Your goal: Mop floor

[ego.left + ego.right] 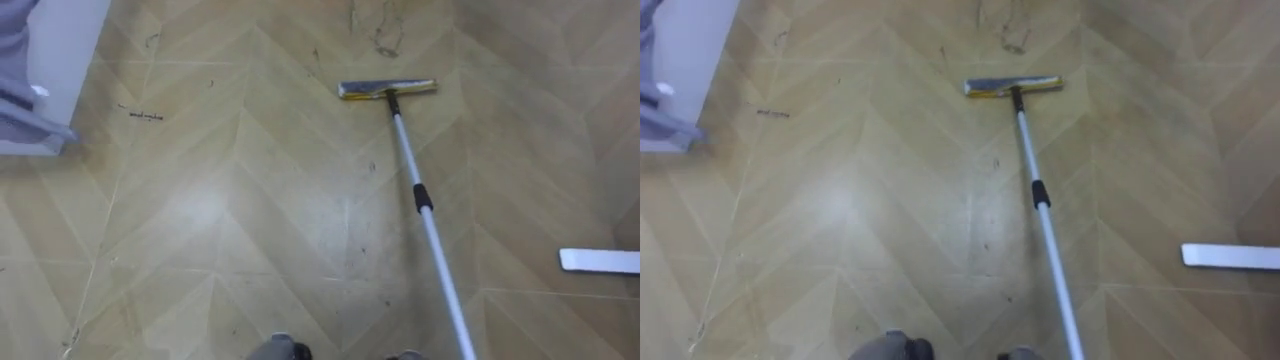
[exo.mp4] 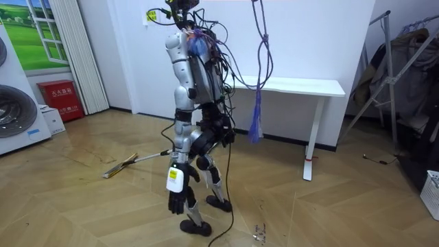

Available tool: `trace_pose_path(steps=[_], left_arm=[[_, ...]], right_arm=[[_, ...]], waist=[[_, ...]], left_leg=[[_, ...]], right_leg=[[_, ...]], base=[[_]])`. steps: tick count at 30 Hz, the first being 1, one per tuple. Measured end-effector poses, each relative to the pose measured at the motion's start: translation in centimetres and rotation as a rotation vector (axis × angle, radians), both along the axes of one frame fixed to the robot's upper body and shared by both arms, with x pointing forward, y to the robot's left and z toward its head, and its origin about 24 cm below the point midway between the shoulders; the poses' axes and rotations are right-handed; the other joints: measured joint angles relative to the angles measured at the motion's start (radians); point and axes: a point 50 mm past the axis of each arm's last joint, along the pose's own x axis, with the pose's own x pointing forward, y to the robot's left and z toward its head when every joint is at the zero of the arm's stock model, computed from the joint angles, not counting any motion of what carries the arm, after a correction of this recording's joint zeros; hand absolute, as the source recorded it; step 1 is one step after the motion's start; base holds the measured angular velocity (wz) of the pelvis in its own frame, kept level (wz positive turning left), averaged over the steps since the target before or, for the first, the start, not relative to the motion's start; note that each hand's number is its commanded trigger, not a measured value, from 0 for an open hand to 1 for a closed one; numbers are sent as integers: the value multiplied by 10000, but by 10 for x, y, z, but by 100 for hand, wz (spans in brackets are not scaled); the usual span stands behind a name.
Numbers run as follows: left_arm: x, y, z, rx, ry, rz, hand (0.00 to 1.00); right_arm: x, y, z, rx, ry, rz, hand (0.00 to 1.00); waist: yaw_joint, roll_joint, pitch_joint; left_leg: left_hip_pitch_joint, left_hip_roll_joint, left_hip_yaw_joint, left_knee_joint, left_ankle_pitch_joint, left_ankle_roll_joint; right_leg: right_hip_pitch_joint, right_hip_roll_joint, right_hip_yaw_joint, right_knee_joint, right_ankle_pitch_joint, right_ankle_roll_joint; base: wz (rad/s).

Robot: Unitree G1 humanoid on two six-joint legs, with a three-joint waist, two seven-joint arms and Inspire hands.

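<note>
Mopping looks barely begun: the flat mop (image 1: pixel 388 89) lies stretched ahead on the wood floor (image 1: pixel 230 230), with scuff marks (image 1: pixel 385 42) just beyond it. The left robot hand (image 2: pixel 177 201) hangs relaxed and empty; I cannot tell the right robot hand's grip.

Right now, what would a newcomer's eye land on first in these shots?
The mop stands out. Its yellow-edged head lies flat on the herringbone wood floor ahead of the robot, and its pale pole runs back to the eye view's lower right. Dark scuff marks sit just beyond the head. In the room view the robot stands near a white desk, its left hand hanging by its leg.
</note>
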Motion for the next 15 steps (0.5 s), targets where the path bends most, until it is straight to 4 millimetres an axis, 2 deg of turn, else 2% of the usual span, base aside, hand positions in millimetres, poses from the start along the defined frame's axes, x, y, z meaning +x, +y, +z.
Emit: trace_pose_path(steps=[1, 2, 3, 4, 5, 6, 7, 8, 9, 10, 11, 12, 13, 14, 15], left_arm=[[-5, 1, -1, -31, 79, 173, 0], [-12, 1, -2, -139, 222, 514, 0], [-18, 0, -2, -195, 369, 657, 0], [-25, -1, -3, -261, 504, 748, 0], [-26, 0, -3, -281, 522, 808, 0], [-26, 1, -3, -259, 496, 782, 0], [-24, 5, -2, -207, 350, 731, 0], [-22, 8, -1, -210, 191, 688, 0], [-21, 8, -1, -267, 150, 660, 0], [-19, 8, -1, -416, 110, 588, 0], [-16, 8, -1, -535, 92, 510, 0], [-14, 9, 0, -582, 62, 482, 0], [-4, 10, 1, -642, -94, 319, 0], [-1, 9, 1, -659, -122, 243, 0], [1, 8, 1, -675, -166, 221, 0]], right_arm=[[7, -3, 2, -93, -105, 45, 100], [23, -10, 8, -273, -403, 94, 100], [32, -14, 11, -367, -607, 149, 100], [52, -19, 18, -442, -1056, 352, 100], [74, -22, 26, -372, -1560, 480, 100], [83, -23, 29, -296, -1797, 548, 100], [96, -21, 34, -117, -2151, 679, 100], [101, -18, 35, 108, -2308, 550, 100], [101, -18, 35, 230, -2356, 440, 100], [99, -18, 34, 326, -2373, 197, 100], [88, -20, 30, 448, -2197, -216, 100], [82, -21, 28, 482, -2100, -378, 100], [66, -23, 24, 486, -1784, -725, 100], [50, -28, 21, 480, -1443, -1132, 100], [42, -31, 20, 434, -1248, -1232, 100]], waist=[[121, -35, 20], [407, -143, 68], [548, -164, 47], [792, -279, 17], [984, -382, 44], [1043, -422, 71], [1123, -575, 143], [1105, -709, 146], [1080, -752, 145], [1058, -760, 136], [1042, -708, 113], [1004, -695, 112], [827, -598, 63], [707, -540, 44], [668, -498, 42]], left_leg=[[-362, 76, 12, 683, 354, -36], [-1074, 200, 11, 2093, 1404, -42], [-1479, 256, 20, 2786, 2103, -56], [-2113, 208, 59, 3819, 3612, -166], [-2706, 180, 51, 4732, 3935, -161], [-2945, 172, 74, 5053, 3758, -46], [-3166, 171, 152, 5088, 3147, 19], [-2993, 163, 174, 4160, 2498, 57], [-2729, 96, 179, 3298, 2271, 33], [-1958, 63, 148, 1110, 1953, -3], [-1128, 73, 145, -957, 1848, -20], [-879, 36, 156, -1447, 1325, 63], [-786, -142, 254, -1673, 850, 562], [-741, -126, 564, -1757, 628, 908], [-667, -144, 670, -1796, 539, 1046]], right_leg=[[-138, 11, 62, 302, -58, -51], [-337, 93, 261, 758, -156, -150], [-388, 142, 358, 941, -174, -185], [-554, 114, 561, 1229, -134, -273], [-694, 97, 679, 1362, -136, -273], [-709, 84, 688, 1369, -138, -270], [-694, 22, 704, 1307, -141, -262], [-639, 5, 761, 1151, -204, -130], [-572, -3, 775, 1047, -235, -63], [-361, 28, 774, 815, -259, 149], [-175, 86, 774, 676, -323, 349], [-111, 82, 774, 651, -373, 448], [-13, 30, 789, 513, -464, 628], [186, -89, 782, 246, -431, 800], [279, -153, 778, 116, -404, 870]], base=[[-47], [-56], [-79], [-69], [-55], [-19], [10], [22], [40], [51], [54], [69], [75], [71], [48]])
